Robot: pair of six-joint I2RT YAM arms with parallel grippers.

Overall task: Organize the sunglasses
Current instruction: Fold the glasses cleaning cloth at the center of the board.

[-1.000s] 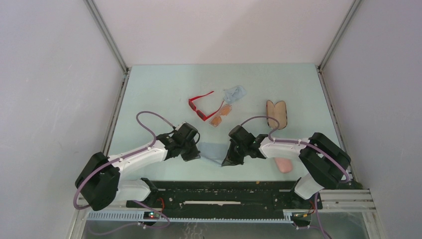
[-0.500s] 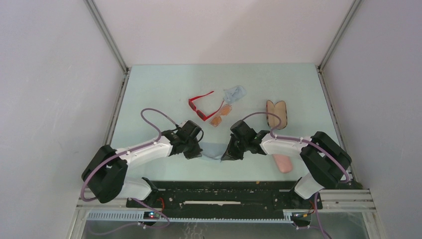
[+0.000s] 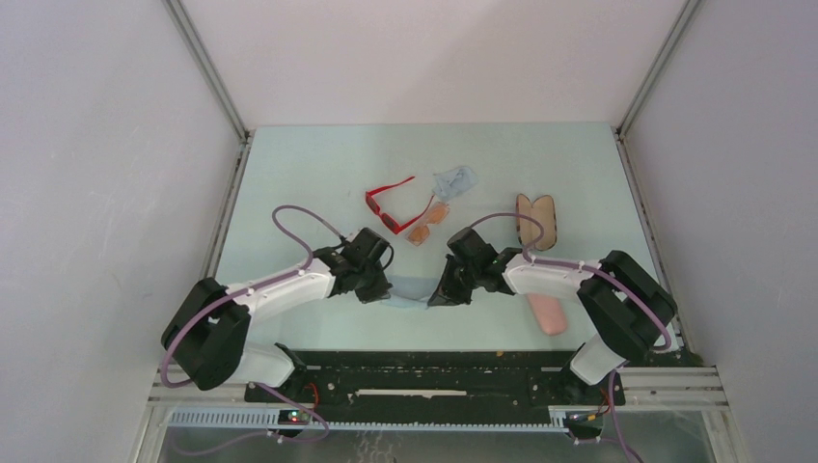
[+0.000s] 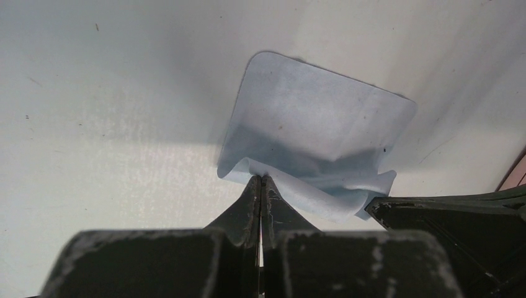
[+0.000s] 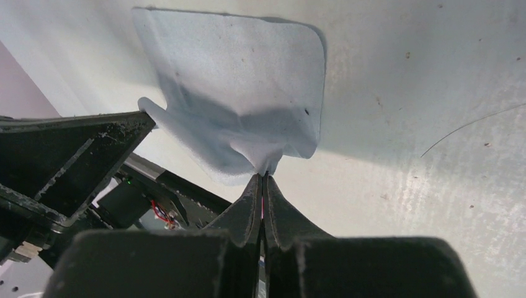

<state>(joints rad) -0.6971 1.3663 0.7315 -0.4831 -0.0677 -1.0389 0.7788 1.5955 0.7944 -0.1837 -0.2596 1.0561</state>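
**Sunglasses lie apart from both grippers, which pinch a cloth**

Sunglasses, two pairs, sit near the middle of the table (image 3: 309, 183), a little toward 12 o'clock. The red sunglasses (image 3: 390, 206) have a bright, chunky plastic frame with the temples unfolded. The orange-tinted sunglasses (image 3: 427, 224) are a slimmer pair at about 4 o'clock from them. The two are touching or nearly so; the top view is too small to tell which.

Both pairs look light and rigid, with smooth lenses that would smear or scratch. The thin hinged temples could swing or snag on the other pair. The bridge or the thick front rim of the red frame looks like the safest place to take hold. The slim pair probably wants a gentle pinch at the bridge or a temple near its hinge, never across a lens.

Neither gripper is on them. The left gripper (image 4: 261, 181) is closed on one edge of a pale blue flat cloth (image 4: 310, 118). The right gripper (image 5: 265, 176) is closed on the same edge near its other end, so the cloth puckers between them at 6 o'clock from the sunglasses.

A crumpled cloth (image 3: 454, 180) lies at 1 o'clock from the orange pair. An open case (image 3: 536, 220) sits at 3 o'clock and a pink case (image 3: 548, 313) at 5 o'clock.
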